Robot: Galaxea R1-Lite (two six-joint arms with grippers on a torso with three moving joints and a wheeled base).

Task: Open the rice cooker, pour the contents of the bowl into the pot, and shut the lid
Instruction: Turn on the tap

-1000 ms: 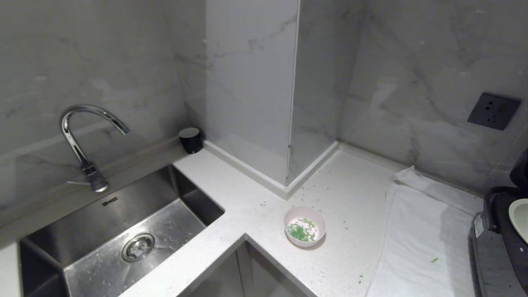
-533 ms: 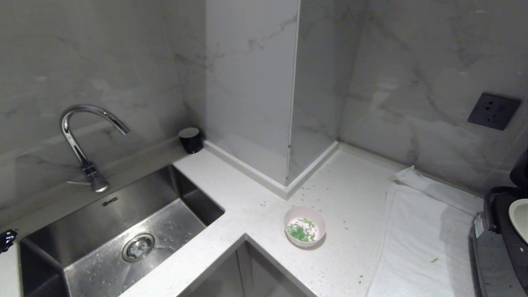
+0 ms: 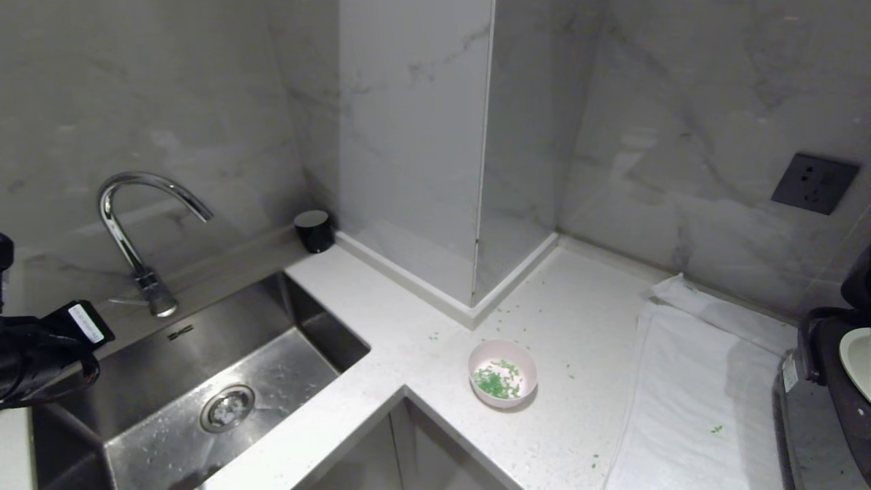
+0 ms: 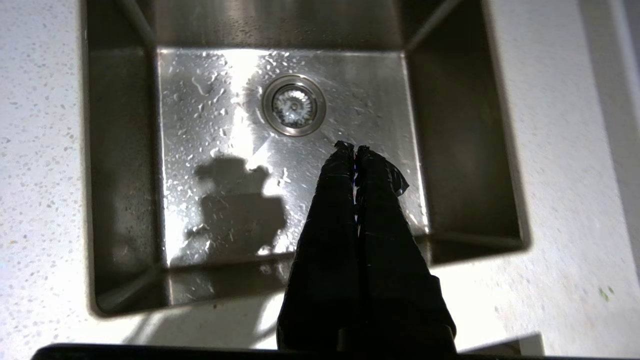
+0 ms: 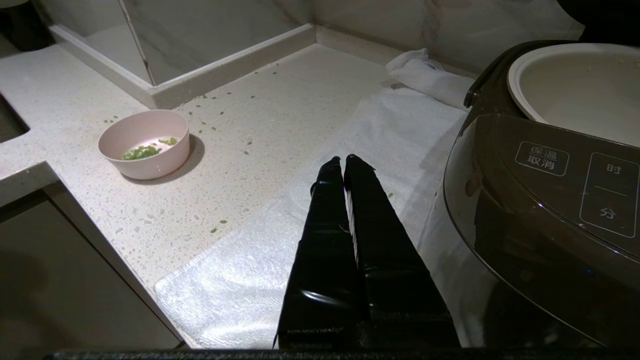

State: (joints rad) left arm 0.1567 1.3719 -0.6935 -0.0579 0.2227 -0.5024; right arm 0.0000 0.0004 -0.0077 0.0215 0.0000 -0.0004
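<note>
The pale pink bowl (image 3: pixel 502 374) stands on the white counter near its inner corner, with the chopped green contents (image 3: pixel 497 382) in it. It also shows in the right wrist view as the bowl (image 5: pixel 144 144). At the far right the dark rice cooker (image 3: pixel 833 388) stands open, its cream pot (image 3: pixel 859 361) bare. The raised lid (image 3: pixel 860 280) shows only as a dark edge. My right gripper (image 5: pixel 343 159) is shut and empty over the white towel, beside the cooker (image 5: pixel 550 200) and pot (image 5: pixel 575 90). My left gripper (image 4: pixel 354 147) hangs shut and empty above the sink, far from the bowl.
The steel sink (image 3: pixel 170 354) with its drain and a chrome faucet (image 3: pixel 136 224) fill the left. A black cup (image 3: pixel 314 231) sits at the back. A white towel (image 3: pixel 687 401) lies before the cooker. Green bits are scattered on the counter. A marble column corner (image 3: pixel 476 299) juts forward.
My left arm has swung up into the head view at the left edge, over the sink. The bowl, the cooker and the right arm have stayed put.
</note>
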